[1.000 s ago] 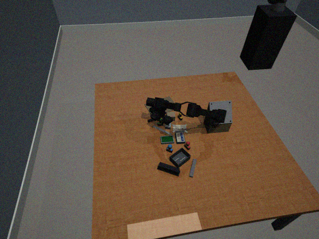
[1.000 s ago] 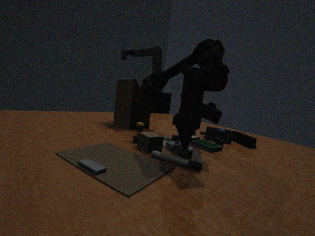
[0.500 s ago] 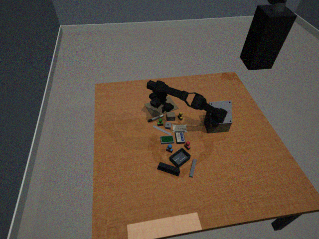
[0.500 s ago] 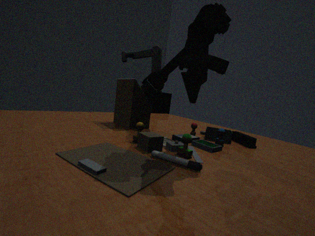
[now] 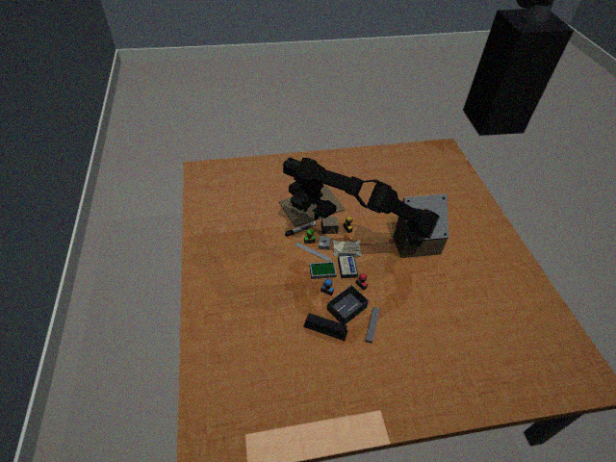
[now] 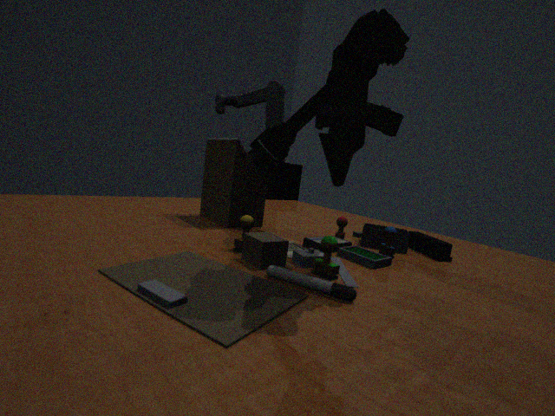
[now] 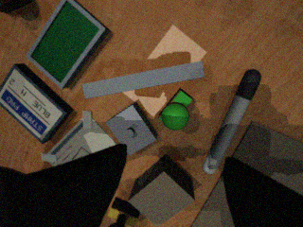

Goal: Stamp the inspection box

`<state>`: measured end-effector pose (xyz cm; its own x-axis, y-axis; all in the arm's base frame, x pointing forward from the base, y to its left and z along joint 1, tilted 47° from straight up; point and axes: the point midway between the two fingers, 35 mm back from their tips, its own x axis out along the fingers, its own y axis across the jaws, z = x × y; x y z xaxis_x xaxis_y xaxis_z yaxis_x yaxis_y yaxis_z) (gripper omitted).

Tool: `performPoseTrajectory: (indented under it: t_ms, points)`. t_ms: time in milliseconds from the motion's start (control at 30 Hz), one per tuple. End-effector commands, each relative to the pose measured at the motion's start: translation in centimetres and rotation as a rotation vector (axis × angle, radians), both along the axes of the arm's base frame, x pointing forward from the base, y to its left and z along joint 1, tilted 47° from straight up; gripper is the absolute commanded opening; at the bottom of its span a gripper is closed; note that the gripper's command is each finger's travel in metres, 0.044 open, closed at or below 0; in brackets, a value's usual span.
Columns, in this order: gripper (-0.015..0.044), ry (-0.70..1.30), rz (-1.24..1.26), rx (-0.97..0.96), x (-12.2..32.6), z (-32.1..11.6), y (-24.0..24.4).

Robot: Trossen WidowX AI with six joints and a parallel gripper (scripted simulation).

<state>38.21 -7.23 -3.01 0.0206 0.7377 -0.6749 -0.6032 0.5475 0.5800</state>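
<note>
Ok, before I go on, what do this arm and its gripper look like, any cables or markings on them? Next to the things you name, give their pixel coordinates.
The six-joint arm [image 5: 341, 179] [image 6: 309, 107] is matte black all over, with chunky joint housings and slimmer links. The black parallel-jaw gripper [image 6: 338, 181] [image 7: 174, 159] has broad fingers tapering to blunt tips. I make out no cables or markings, though the light is dim.
</note>
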Motion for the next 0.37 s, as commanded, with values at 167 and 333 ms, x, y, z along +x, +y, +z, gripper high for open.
performPoseTrajectory:
  t_ms: [167, 333]
  points:
    - [0.0255, 0.000, 0.000, 0.000, 0.00, 0.00, 0.00]
    - [0.0255, 0.000, 0.000, 0.000, 0.00, 0.00, 0.00]
